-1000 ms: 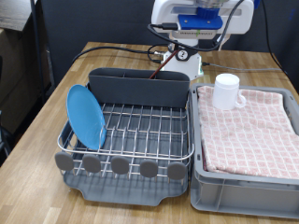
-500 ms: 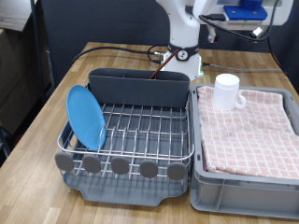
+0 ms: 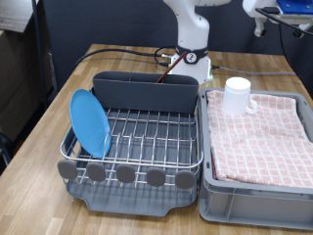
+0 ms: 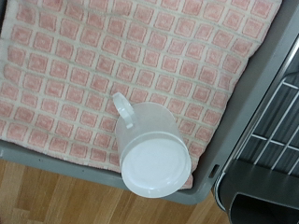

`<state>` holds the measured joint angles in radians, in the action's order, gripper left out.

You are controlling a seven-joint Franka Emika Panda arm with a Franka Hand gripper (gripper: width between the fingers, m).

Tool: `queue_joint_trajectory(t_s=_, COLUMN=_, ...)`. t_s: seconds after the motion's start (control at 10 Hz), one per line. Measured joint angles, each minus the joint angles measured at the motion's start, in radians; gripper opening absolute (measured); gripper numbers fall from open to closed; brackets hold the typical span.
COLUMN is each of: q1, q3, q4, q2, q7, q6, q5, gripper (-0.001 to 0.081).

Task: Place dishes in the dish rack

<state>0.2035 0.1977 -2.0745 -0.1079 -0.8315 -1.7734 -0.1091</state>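
The turquoise-blue plate (image 3: 90,121) stands on edge in the wire dish rack (image 3: 147,137), over at the rack's nine o'clock side in the exterior view, while the white mug (image 3: 238,95) sits mouth-down on the pink checked cloth (image 3: 259,137) in the grey bin (image 3: 249,201), at the bin's eleven o'clock corner beside the rack's tall grey caddy (image 3: 147,90). The gripper (image 3: 262,20) hangs high at the frame's one o'clock, well apart from the mug and touching nothing. No fingers show in the wrist view, which looks straight down on the mug (image 4: 149,149), but the jaws stand fully open.
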Motion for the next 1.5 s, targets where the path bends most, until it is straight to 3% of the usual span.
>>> queue_joint_trajectory(t_s=0.3, q1=0.000, q3=0.022, q4=-0.045, q2=0.005, q7=0.040, q6=0.030, q5=-0.017, gripper=0.0803)
queue_joint_trajectory(t_s=0.7, q1=0.000, q3=0.022, q4=-0.171, q2=0.009, q7=0.171, q6=-0.082, q5=-0.021, gripper=0.0803)
queue_joint_trajectory(t_s=1.0, q1=0.000, q3=0.027, q4=-0.234, q2=0.013, q7=0.261, q6=-0.151, q5=-0.012, gripper=0.0803)
queue_joint_trajectory(t_s=1.2, q1=0.000, q3=0.028, q4=-0.225, q2=0.018, q7=0.253, q6=-0.129, q5=-0.017, gripper=0.0803)
queue_joint_trajectory(t_s=1.5, q1=0.000, q3=0.049, q4=-0.173, q2=0.088, q7=0.255, q6=-0.134, q5=-0.018, gripper=0.0803)
